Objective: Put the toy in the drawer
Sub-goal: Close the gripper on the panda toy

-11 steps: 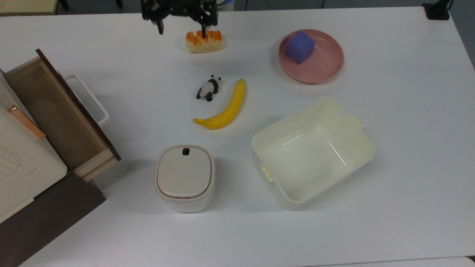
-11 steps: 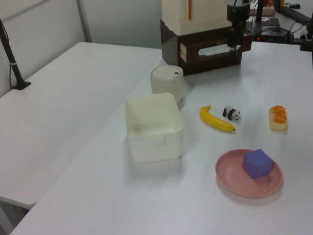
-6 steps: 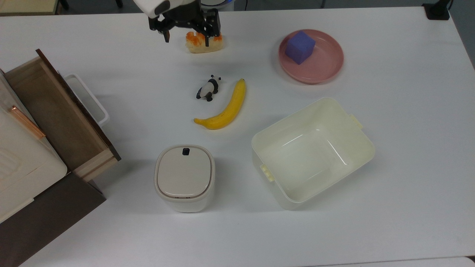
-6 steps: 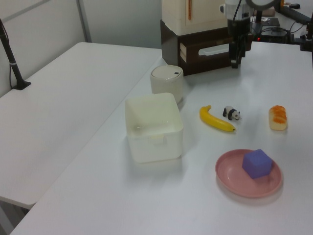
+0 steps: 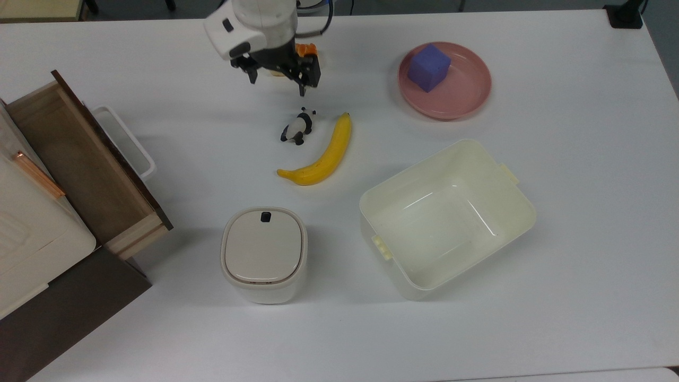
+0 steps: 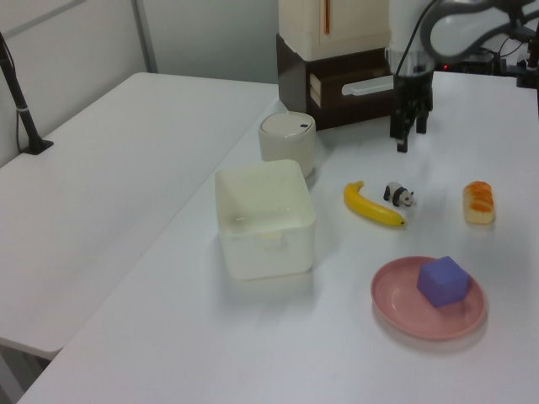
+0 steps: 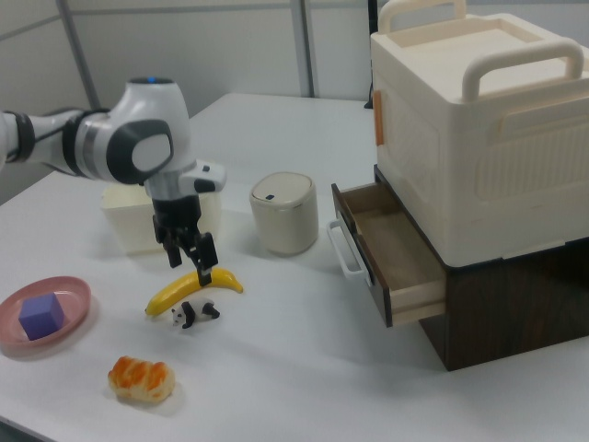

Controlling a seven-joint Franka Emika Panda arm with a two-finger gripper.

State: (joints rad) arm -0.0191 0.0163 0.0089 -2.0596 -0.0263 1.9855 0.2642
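The tool hangs above the surface with its fingers spread apart and nothing between them. The panda lies on the surface just below it in the top view, not yet under the fingers, with the banana close at its far side. The drawer stands open, well off to the tool's side, at the top view's left.

To my eye the step in hand is the approach. It would go best if the tool centres over the panda's body, turns so its fingers close across the narrow width, and comes straight down. One finger has to slip between panda and banana without nudging either; the figure is small and could tip or skid.

Counting round:
- one panda
- one banana
- one bread roll
- one plate
- one purple cube
- one open tub
- one lidded bin
- one drawer
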